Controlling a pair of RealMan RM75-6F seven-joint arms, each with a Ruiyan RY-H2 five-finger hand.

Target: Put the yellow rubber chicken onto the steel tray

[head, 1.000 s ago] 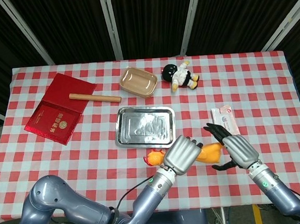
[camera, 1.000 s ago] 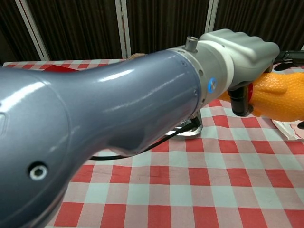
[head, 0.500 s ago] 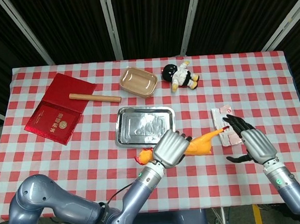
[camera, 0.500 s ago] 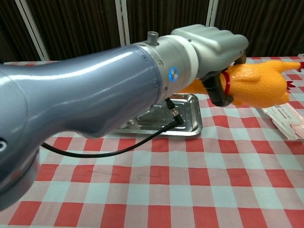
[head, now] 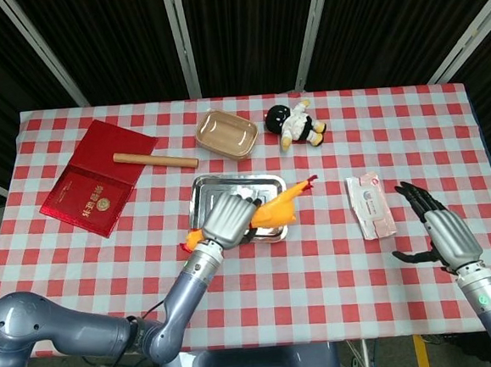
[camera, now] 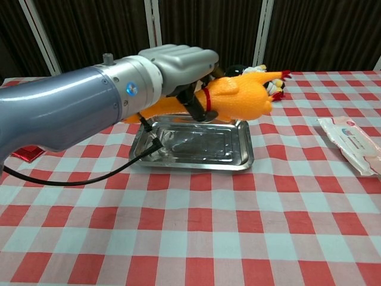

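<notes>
the left robot hand [head: 228, 219] grips the yellow rubber chicken [camera: 238, 98] around its middle, fingers wrapped over the body, and holds it in the air above the steel tray [head: 208, 189]; in the chest view the chicken hangs clear of the tray floor, its red-tipped end pointing toward the counter's right edge. the tray sits near the middle of the counter [head: 319, 254], which is covered in red-and-white check cloth. the right robot hand [head: 440, 228] hovers near the counter's right edge, fingers spread and holding nothing, well apart from the tray. a white packet [head: 370, 206] lies flat between the tray and that hand. toward the far edge, a small tan dish [head: 225, 133] stands just behind the tray, with a black-and-white plush doll [head: 295, 123] lying beside it to the right. near the left edge a red booklet [head: 97, 177] lies open, and a wooden rolling pin [head: 154, 160] rests partly across its far corner.
</notes>
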